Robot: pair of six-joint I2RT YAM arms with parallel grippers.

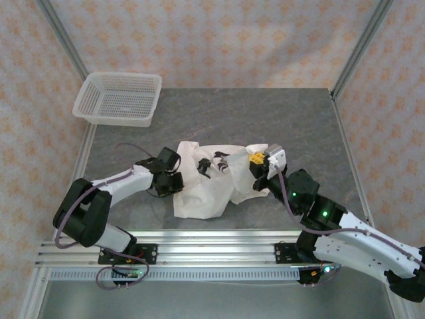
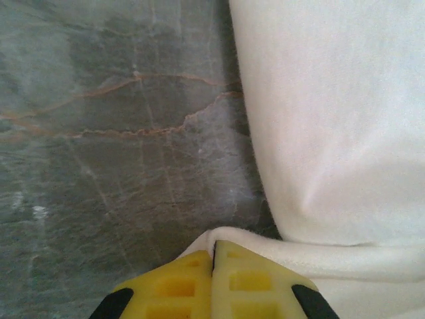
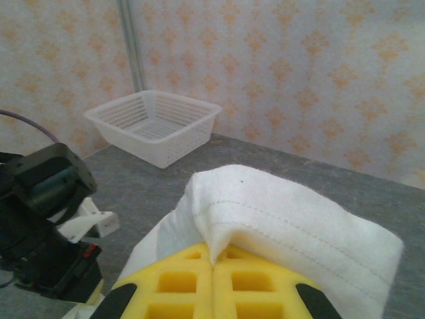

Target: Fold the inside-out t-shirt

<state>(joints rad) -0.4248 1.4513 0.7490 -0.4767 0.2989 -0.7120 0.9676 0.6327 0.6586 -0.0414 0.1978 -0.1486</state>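
The left arm reaches forward, wrist low, and the left gripper (image 2: 214, 251) has its yellow fingers (image 2: 176, 286) pressed together on the t-shirt (image 1: 206, 193) edge. The right arm bends inward, and the right gripper (image 3: 214, 258) pinches a raised fold.

Desk (image 1: 265, 113): carries everything; the two arms reach in from its near edge.
Basket (image 1: 113, 120): far left corner of the desk, well apart from the rest.
T-shirt (image 1: 206, 193): on the desk, near the middle, closer to the near edge, between the two arms.
Left pincer (image 1: 175, 182): low at the t-shirt's left edge; up close (image 2: 214, 249) the hem sits right at its tips, with bare desk to the left and cloth to the right.
Right pincer (image 1: 256, 159): at the t-shirt's right end; a fold of cloth (image 3: 292, 226) rises from between its tips (image 3: 214, 256), with the basket (image 3: 156, 129) beyond on the left.
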